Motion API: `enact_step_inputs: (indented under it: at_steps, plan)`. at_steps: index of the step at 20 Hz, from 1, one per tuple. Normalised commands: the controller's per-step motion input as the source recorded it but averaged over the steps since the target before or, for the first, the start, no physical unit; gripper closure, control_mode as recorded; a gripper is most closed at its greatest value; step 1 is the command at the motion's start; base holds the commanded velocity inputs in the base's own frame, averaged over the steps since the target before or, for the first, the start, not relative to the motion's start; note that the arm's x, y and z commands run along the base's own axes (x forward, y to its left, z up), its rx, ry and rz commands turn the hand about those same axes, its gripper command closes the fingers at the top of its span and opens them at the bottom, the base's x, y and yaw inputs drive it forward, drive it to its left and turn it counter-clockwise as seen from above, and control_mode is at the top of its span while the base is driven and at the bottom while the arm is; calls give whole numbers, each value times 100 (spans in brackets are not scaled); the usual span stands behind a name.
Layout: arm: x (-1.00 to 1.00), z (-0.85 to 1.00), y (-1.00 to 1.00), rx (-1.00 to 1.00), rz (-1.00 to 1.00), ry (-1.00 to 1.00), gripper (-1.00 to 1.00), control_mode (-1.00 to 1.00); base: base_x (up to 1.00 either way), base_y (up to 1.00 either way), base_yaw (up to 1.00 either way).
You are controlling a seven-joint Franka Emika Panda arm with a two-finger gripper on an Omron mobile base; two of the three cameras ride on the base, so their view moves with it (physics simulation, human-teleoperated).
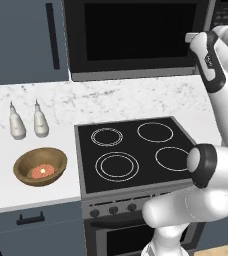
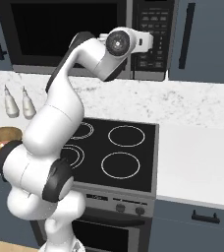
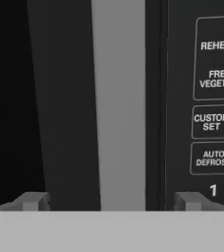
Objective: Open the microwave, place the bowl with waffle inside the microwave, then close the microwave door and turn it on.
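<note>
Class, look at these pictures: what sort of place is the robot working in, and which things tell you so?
A kitchen, rendered rather than real. The clues: a microwave above a black four-ring stovetop, a marble-look backsplash, and a bowl with waffle beside two white bottles.

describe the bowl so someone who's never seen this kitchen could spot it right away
Find the black stovetop under the microwave; on the white counter to its left sits the bowl. It is round, brown and wooden with a reddish-pink waffle inside, unlike the two white bottles standing behind it.

Keypad panel (image 3: 214,98): REHEAT; CUSTOM SET; AUTO DEFROST; 1
</note>
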Motion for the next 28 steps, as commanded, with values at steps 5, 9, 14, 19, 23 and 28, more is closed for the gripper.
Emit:
enact_step_inputs:
  at_steps: [5, 9, 14, 19, 23, 28]
  plan:
    - [0, 0, 0, 0, 0, 0, -100, -100, 0, 0, 0]
    - [0, 0, 0, 0, 0, 0, 100, -100, 0, 0, 0]
    - [0, 0, 0, 0, 0, 0, 100, -100, 0, 0, 0]
    - [-11, 0, 0, 0, 0, 0, 100, -100, 0, 0, 0]
    - [-100, 0, 7, -5, 0, -8, 100, -100, 0, 0, 0]
    - [-100, 0, 4, -3, 0, -10, 100, -100, 0, 0, 0]
